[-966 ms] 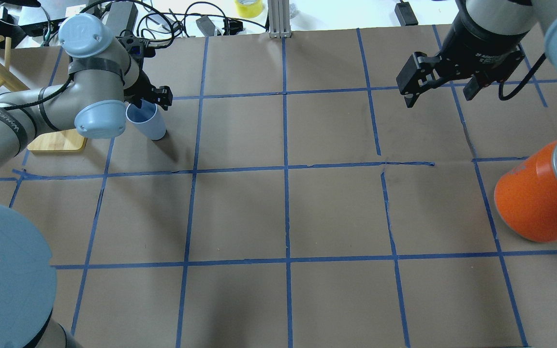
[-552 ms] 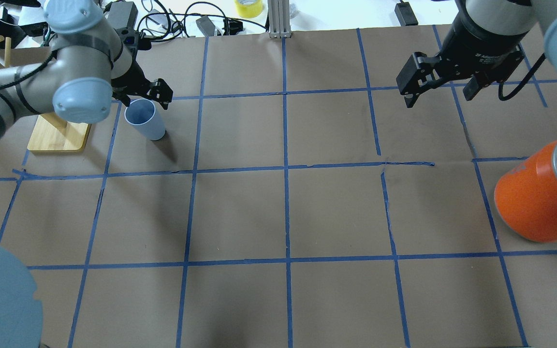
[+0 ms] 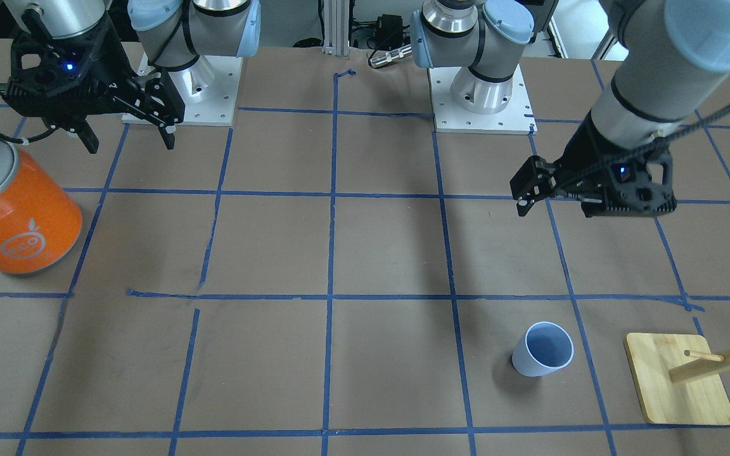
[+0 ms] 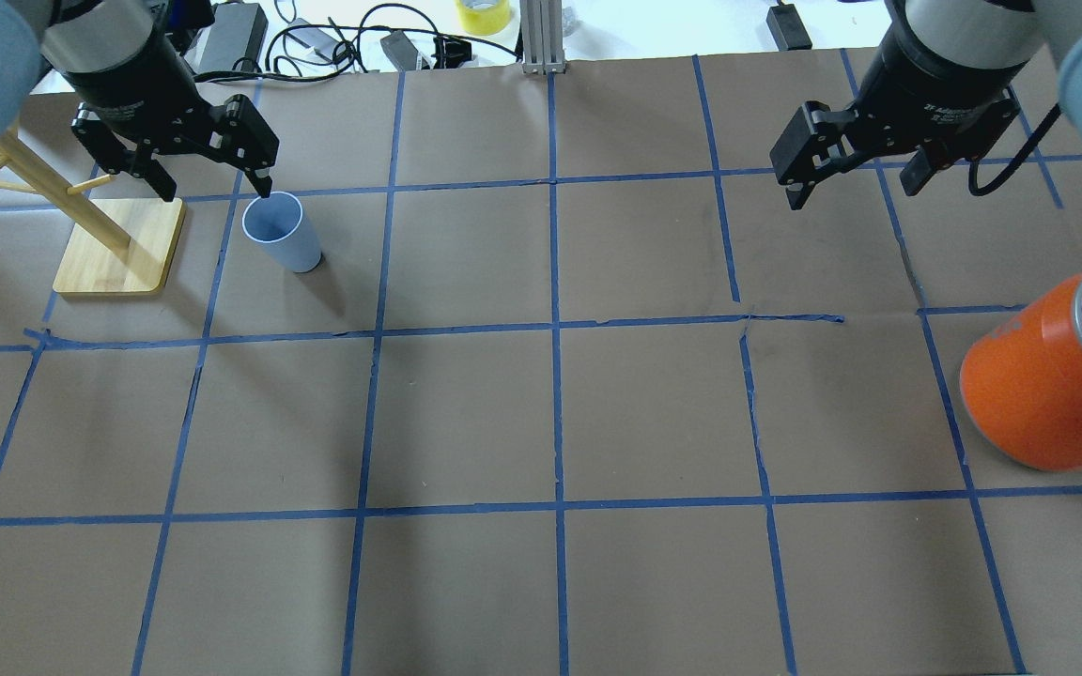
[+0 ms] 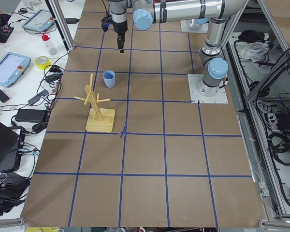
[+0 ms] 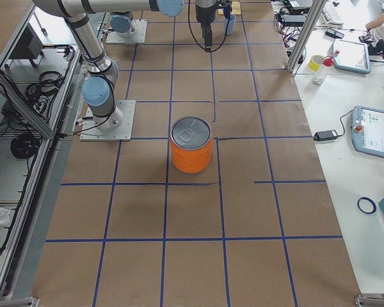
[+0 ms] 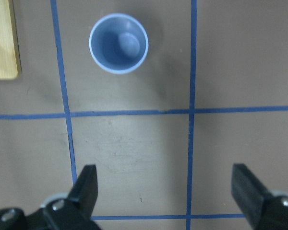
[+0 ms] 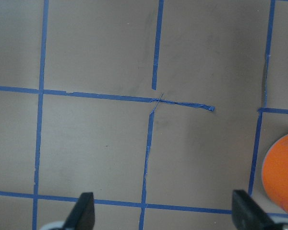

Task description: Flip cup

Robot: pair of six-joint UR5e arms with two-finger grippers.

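The cup (image 4: pixel 283 233) is pale lavender-blue and stands upright, mouth up, on the brown paper at the table's far left. It also shows in the front view (image 3: pixel 544 349) and in the left wrist view (image 7: pixel 118 43), with its bluish inside visible. My left gripper (image 4: pixel 215 188) is open and empty. It points down, raised above the table and apart from the cup; it also shows in the front view (image 3: pixel 587 204). My right gripper (image 4: pixel 851 188) is open and empty, raised over the far right of the table.
A large orange can (image 4: pixel 1039 385) with a silver top stands at the right edge. A wooden peg rack (image 4: pixel 118 246) on a flat base stands just left of the cup. Blue tape lines grid the brown paper. Cables and tools lie beyond the far edge.
My left arm has swung up and away from the cup, and its gripper now hangs pointing down above the table. The cup stays upright in place. The right arm has not moved.
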